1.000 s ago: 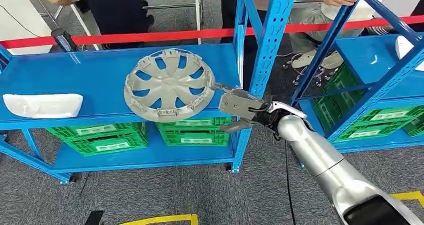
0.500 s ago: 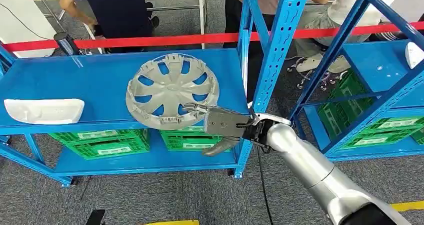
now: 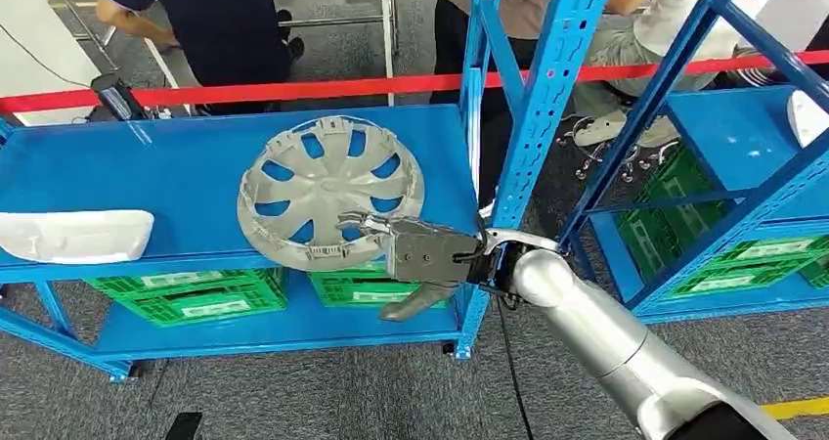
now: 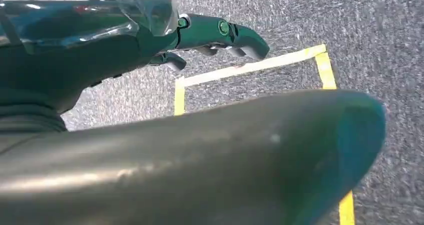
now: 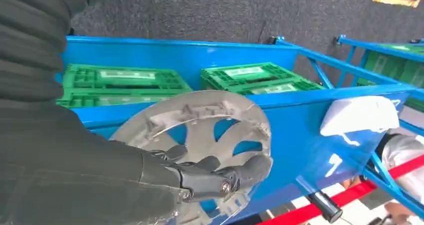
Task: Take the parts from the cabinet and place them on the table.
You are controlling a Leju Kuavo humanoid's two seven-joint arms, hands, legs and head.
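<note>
The right hand has its fingers over the near rim of the hubcap on the blue shelf, thumb underneath; grasp unclear. Light, stiff plastic, probably slippery: rim's best.

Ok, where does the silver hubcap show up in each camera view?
Head view: hubcap mid-frame on the blue shelf, right robot hand at its near rim.
Left wrist view: not in it.
Right wrist view: hubcap centre, behind the fingers.
Shared landmark: green crates below.

Bright even overhead light, soft shadows, L wrist foreground blurred
</note>
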